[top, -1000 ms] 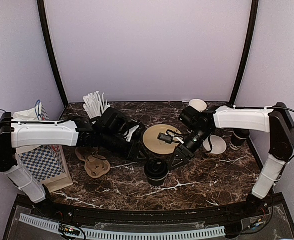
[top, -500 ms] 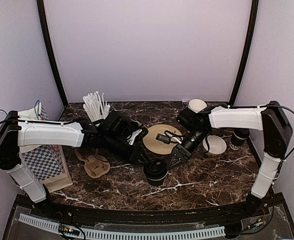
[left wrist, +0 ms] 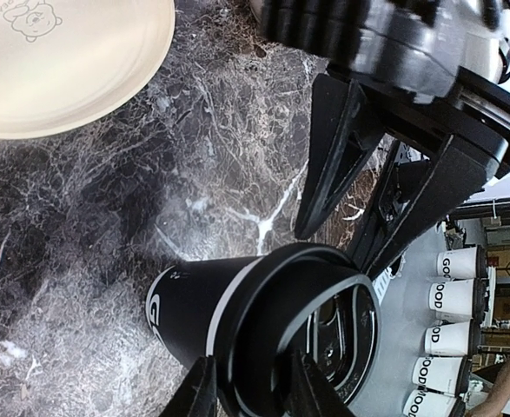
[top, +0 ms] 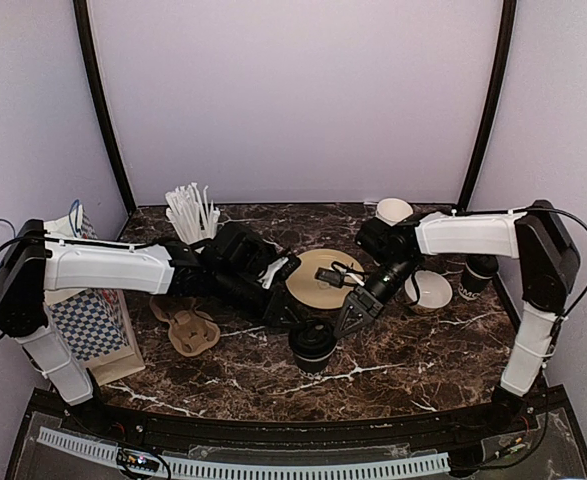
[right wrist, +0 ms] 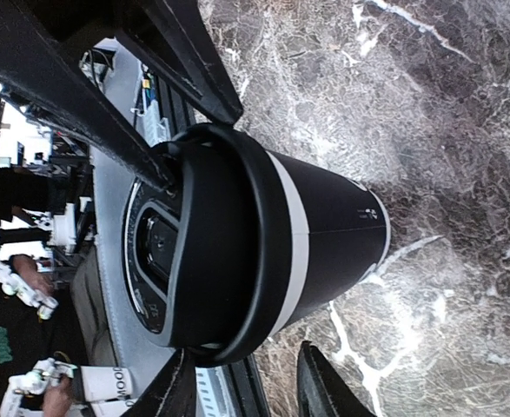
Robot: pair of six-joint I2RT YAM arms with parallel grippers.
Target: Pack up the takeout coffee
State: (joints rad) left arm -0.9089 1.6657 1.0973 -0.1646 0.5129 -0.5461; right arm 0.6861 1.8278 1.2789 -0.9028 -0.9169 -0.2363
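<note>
The takeout coffee cup (top: 313, 352) stands upright on the marble counter (top: 423, 350), just in front of the tan paper plate (top: 313, 272), with its black lid (top: 312, 335) on top. It sits between my two hands, which reach in low from either side and meet at its top.

My left hand (top: 295, 320) comes in from the left. In its wrist view its two fingers (left wrist: 201, 393) stand partway apart, one beside the outside of the lid's rim and the other over the lid's top. I cannot tell whether they pinch the rim or only bracket it.

My right hand (top: 347, 322) comes in from the right, its fingers (right wrist: 322, 382) likewise parted at the lid's edge, one close by the cup's wall. Whether it is clenched on anything I cannot tell either.

To the left lie a brown pulp carrier (top: 186, 328) and a checked paper bag (top: 88, 320). A white cup of straws (top: 191, 212) stands at the back, and a small white bowl (top: 431, 290) sits right of the plate.
</note>
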